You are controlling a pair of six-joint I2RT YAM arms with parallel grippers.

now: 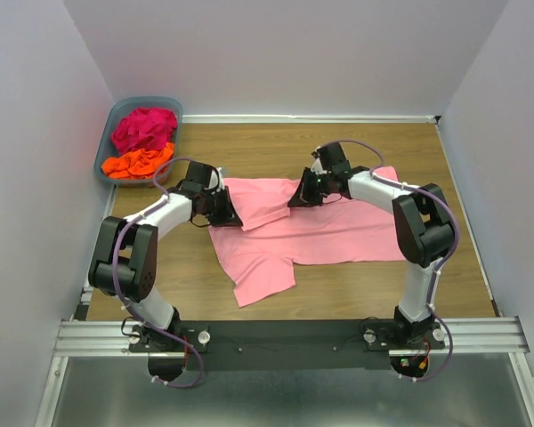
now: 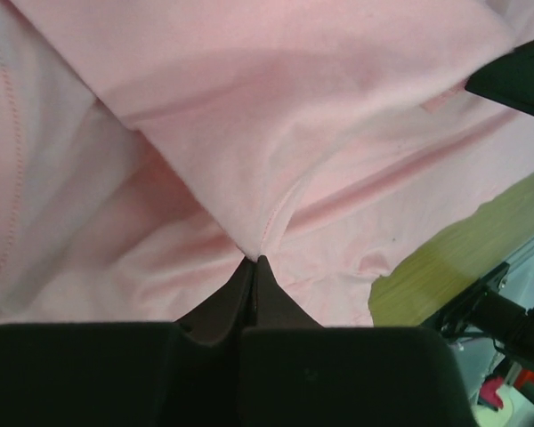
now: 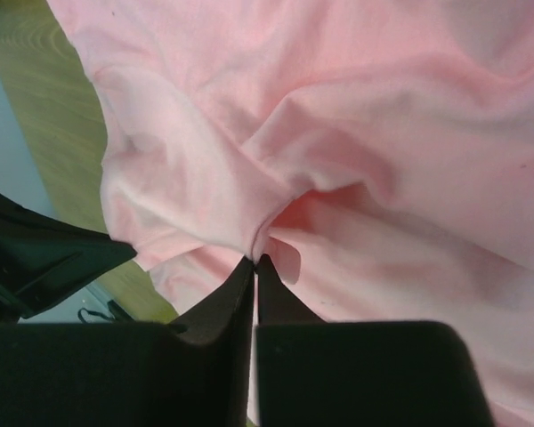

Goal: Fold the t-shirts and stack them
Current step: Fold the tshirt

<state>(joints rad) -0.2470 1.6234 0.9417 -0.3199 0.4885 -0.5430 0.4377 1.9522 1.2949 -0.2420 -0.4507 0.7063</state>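
Observation:
The light pink t-shirt point(image 1: 311, 233) lies spread on the wooden table, its upper left part folded over toward the middle. My left gripper point(image 1: 230, 214) is shut on a pinch of the pink cloth point(image 2: 249, 160) at the shirt's left edge. My right gripper point(image 1: 300, 198) is shut on a fold of the same shirt point(image 3: 338, 160) near its top middle. The magenta t-shirt point(image 1: 143, 127) and the orange t-shirt point(image 1: 139, 163) lie crumpled in the basket at the far left.
The grey-blue plastic basket point(image 1: 106, 142) stands in the far left corner against the wall. Bare wood point(image 1: 392, 285) shows in front of and around the pink shirt. White walls close the table on three sides.

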